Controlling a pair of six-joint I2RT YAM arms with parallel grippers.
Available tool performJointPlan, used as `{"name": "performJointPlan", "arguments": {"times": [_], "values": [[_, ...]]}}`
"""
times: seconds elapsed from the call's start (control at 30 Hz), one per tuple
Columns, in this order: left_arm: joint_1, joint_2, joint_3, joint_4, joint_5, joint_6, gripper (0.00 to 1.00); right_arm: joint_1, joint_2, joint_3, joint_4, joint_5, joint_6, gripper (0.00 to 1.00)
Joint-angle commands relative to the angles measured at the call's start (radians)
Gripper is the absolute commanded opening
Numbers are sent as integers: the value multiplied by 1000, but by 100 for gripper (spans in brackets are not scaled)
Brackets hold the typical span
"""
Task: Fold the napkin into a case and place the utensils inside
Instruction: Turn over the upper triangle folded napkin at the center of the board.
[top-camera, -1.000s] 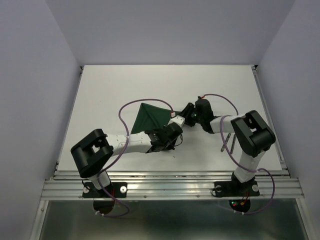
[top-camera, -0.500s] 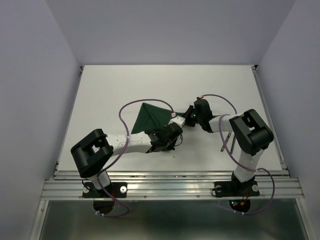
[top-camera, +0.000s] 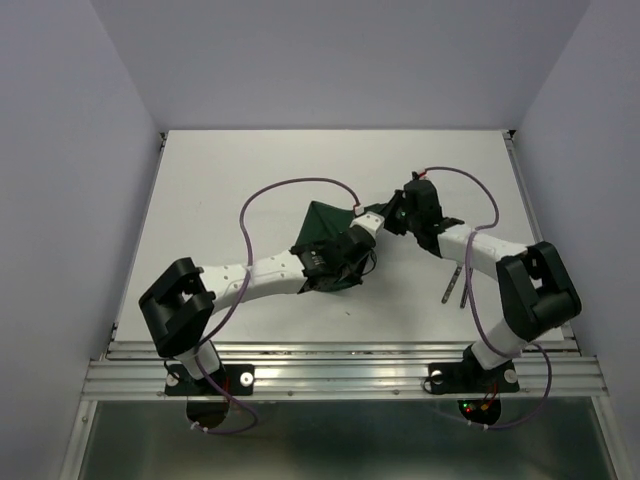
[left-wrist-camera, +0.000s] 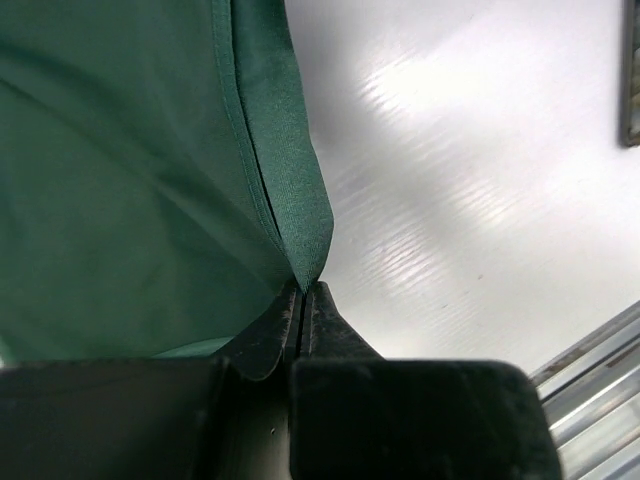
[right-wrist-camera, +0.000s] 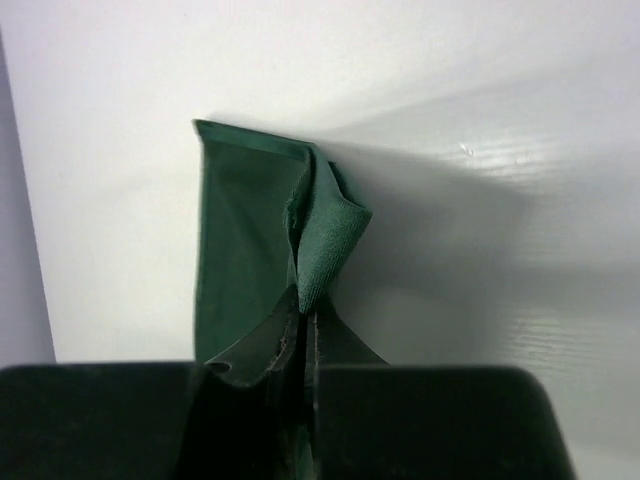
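Napkin (top-camera: 328, 222) sits mid-counter (top-camera: 230, 170). Left jaws are closed on its 6 o'clock corner and right jaws on its 2 o'clock corner. Utensils (top-camera: 455, 285) lie at its 4 o'clock.

Top view. White table (top-camera: 220, 180), walled on three sides, with an aluminium rail (top-camera: 340, 375) along the near edge.

Dark green napkin (top-camera: 326, 224) at table centre, partly lifted, roughly triangular with its point toward the far wall.

Left arm reaches in from the near left. The left gripper (top-camera: 346, 270) is at the cloth's near edge, closed, apparently pinching it; the fingers are too small to be sure.

Right arm stretches across from the near right. The right gripper (top-camera: 380, 217) is closed at the cloth's right corner.

Utensils (top-camera: 452, 284) lie on the table well right of the napkin, just beside the right forearm.

Purple cables (top-camera: 290, 183) loop over both arms.
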Motion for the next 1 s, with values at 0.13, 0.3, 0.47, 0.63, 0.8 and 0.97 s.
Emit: {"name": "performJointPlan", "arguments": {"times": [0.13, 0.3, 0.47, 0.63, 0.8, 0.97], "values": [[6, -61, 161, -74, -5, 44, 0, -15, -162, 121, -99, 147, -89, 1], [10, -44, 240, -83, 12, 67, 0, -24, -196, 178, -132, 187, -117, 1], [13, -35, 287, -78, 35, 73, 0, -33, -226, 189, -138, 216, -125, 1], [15, -9, 344, -85, 64, 76, 0, -43, -281, 175, -184, 256, -134, 1], [12, 25, 422, -89, 155, 73, 0, -64, -383, 164, -245, 340, -177, 1], [-10, 94, 536, -89, 221, 62, 0, -89, -524, 152, -349, 450, -235, 1]]}}
